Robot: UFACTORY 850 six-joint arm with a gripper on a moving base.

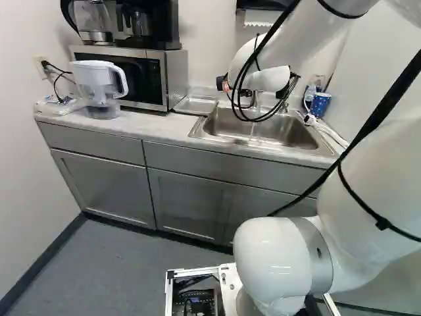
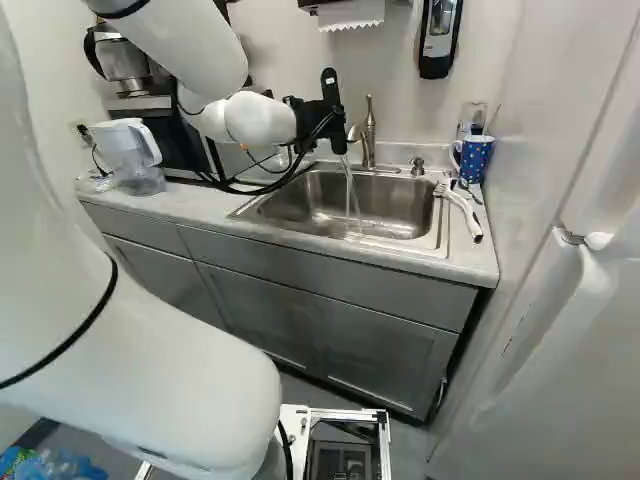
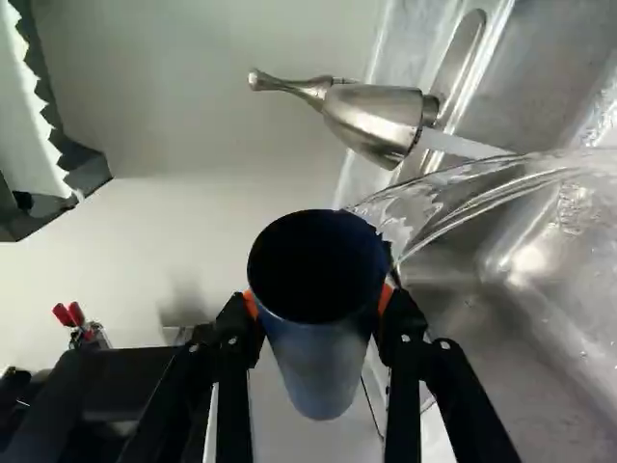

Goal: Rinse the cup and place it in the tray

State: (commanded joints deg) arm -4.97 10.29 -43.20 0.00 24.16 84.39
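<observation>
At the faucet in the right base view, my gripper [image 2: 325, 118] hangs over the sink [image 2: 345, 205]. The wrist view has my gripper [image 3: 321, 301] shut on the dark blue cup [image 3: 323, 371], an orange pad on each side. The cup's open mouth faces the camera and its inside looks dark. A stream of water [image 3: 482, 188] runs beside the cup's rim; whether it enters the cup I cannot tell. A shallow metal tray [image 1: 195, 105] lies left of the sink in the left base view.
The metal faucet [image 2: 370, 135] stands behind the sink. To the sink's right are a blue patterned mug [image 2: 475, 158] and a white-handled brush [image 2: 462, 208]. A water pitcher [image 1: 100, 85] and a microwave [image 1: 141, 76] occupy the counter's left part.
</observation>
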